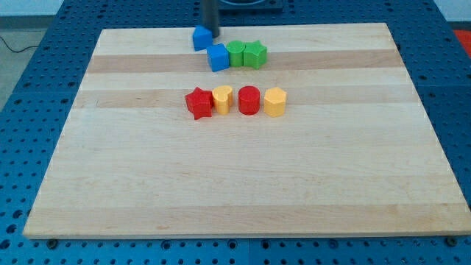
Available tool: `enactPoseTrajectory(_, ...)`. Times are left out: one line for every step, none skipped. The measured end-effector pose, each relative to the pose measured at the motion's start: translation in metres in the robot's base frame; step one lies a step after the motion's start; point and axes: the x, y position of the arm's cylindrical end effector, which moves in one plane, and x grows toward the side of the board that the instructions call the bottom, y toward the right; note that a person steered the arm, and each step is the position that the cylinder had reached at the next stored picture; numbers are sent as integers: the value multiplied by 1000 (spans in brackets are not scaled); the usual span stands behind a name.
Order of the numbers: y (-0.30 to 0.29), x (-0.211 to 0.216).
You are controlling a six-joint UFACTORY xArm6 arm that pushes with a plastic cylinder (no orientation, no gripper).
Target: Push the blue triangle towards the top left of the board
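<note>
The blue triangle (201, 37) lies near the board's top edge, a little left of centre. My tip (213, 34) stands right against its right side, the rod rising out of the view's top. Just below and right of the triangle lies a blue cube (218, 57).
A green cylinder (235, 54) and a green star (255, 54) touch in a row to the right of the blue cube. Lower, a row holds a red star (199, 103), a yellow block (222, 99), a red cylinder (249, 100) and a yellow hexagon (274, 101). The wooden board (243, 184) sits on a blue perforated table.
</note>
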Motion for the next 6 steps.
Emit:
enactPoseTrajectory(-35, 3)
enactPoseTrajectory(-7, -2)
enactPoseTrajectory(32, 2)
enactPoseTrajectory(26, 19)
enactPoseTrajectory(-12, 27)
enactPoseTrajectory(-57, 27)
